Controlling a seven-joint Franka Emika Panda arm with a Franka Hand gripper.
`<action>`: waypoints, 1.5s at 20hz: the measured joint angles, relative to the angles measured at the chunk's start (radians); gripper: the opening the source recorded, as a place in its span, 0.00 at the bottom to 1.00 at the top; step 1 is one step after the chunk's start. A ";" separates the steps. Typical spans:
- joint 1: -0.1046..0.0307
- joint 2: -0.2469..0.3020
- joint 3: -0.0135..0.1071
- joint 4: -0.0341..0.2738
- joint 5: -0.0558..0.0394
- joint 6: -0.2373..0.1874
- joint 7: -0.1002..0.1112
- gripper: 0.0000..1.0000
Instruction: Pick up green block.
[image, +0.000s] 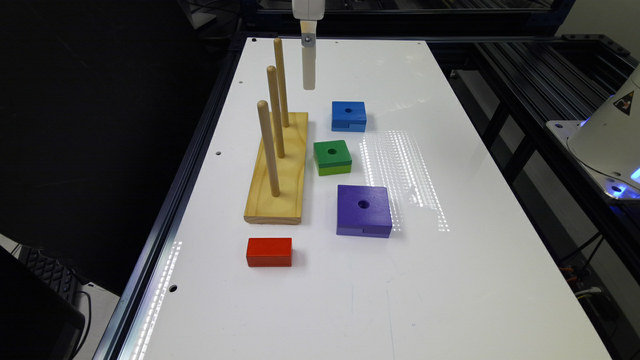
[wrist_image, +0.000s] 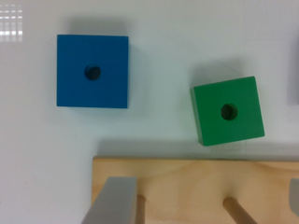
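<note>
The gripper (image: 309, 75) hung high over the white table (image: 450, 280) with its fingers apart and nothing between them, and the green block (image: 332, 156) lay flat below it, between the blue block (image: 348, 116) and the purple block (image: 363, 210), beside the wooden peg board (image: 280, 175).

The green block (image: 332, 157) is closely flanked by the peg board (image: 278, 170) and its three upright pegs (image: 268, 148) toward the tabletop's (image: 450, 280) long dark-framed edge. Bare gaps are left to the blue block (image: 348, 116) and purple block (image: 363, 210). Open surface is found toward the opposite long edge.
</note>
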 joint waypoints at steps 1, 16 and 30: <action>0.000 0.000 0.000 0.000 0.0000 0.000 0.000 1.00; 0.000 0.000 0.015 -0.012 0.0005 -0.001 0.008 1.00; 0.000 -0.097 0.022 -0.132 0.0016 0.001 0.010 1.00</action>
